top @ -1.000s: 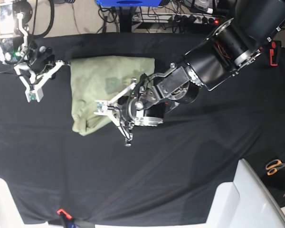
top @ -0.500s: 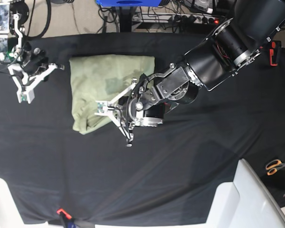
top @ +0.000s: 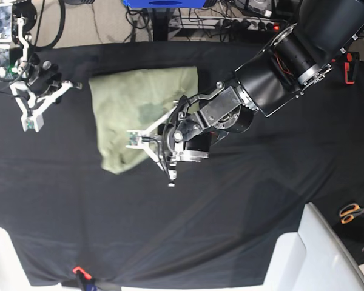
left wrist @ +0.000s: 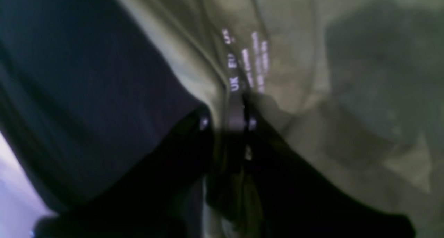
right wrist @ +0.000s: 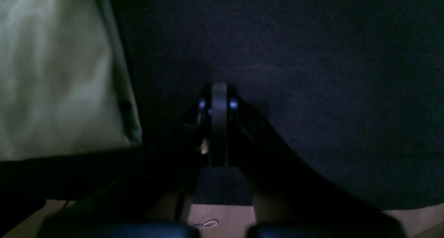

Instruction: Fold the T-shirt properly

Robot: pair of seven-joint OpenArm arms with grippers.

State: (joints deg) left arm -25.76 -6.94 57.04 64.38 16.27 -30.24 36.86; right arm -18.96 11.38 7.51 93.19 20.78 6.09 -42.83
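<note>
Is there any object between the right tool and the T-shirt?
Nothing visible. Only bare black table cloth lies between the right tool and the T-shirt. The left tool is over the shirt's other side.

T-shirt [top: 139, 112] on the table cloth [top: 242, 200] — left pincer [top: 150, 153] at its edge, right pincer [top: 39, 112] well apart

both grippers [left wrist: 227, 121] [right wrist: 218, 104] — jaws closed

Black arms, white claw [top: 148, 145] fingers
</note>
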